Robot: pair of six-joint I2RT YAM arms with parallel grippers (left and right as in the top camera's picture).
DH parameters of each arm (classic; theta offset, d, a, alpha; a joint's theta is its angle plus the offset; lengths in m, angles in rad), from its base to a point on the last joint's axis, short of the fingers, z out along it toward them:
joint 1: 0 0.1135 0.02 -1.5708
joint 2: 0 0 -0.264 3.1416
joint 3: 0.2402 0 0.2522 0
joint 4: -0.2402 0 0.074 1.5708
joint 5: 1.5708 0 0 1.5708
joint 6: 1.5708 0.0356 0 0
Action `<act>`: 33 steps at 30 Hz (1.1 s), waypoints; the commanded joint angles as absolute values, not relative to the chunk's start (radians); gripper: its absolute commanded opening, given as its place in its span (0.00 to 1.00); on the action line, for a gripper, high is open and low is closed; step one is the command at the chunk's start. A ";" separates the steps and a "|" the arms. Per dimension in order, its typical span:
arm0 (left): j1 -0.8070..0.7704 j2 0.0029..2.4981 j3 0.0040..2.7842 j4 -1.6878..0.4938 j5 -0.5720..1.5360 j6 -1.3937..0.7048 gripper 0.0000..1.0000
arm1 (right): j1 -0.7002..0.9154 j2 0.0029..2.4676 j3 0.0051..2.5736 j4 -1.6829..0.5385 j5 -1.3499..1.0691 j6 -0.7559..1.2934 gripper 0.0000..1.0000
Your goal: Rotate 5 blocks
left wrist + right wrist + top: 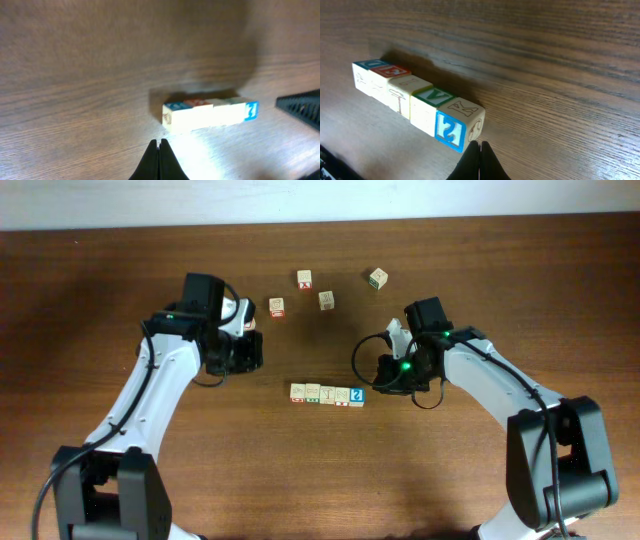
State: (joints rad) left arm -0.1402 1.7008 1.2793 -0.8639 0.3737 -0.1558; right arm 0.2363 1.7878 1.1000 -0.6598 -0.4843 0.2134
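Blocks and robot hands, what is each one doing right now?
Row of five blocks: lined up touching side by side, held by nobody.
Blue 2 block: at the row's right end in the overhead view.
Five loose blocks: scattered apart, untouched.
Left gripper: shut, empty.
Right gripper: shut, empty, tips close beside the blue block.

Pale wood blocks (327, 395), blue-faced end block (357, 396), dark woodgrain table (300, 480)
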 commanded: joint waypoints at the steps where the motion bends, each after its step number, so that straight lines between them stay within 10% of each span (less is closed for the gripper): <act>1: -0.144 1.702 1.219 -0.836 0.397 -0.068 0.00 | 0.240 1.793 1.061 -0.627 -0.491 0.218 0.04; 33: -0.228 1.851 1.095 -0.636 0.422 -0.235 0.00 | 0.242 1.793 1.032 -0.607 -0.527 0.241 0.04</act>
State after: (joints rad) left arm -0.2317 1.8408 1.1049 -0.6445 0.4366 -0.2192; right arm 0.2363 1.7882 1.0409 -0.6113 -0.5182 0.2367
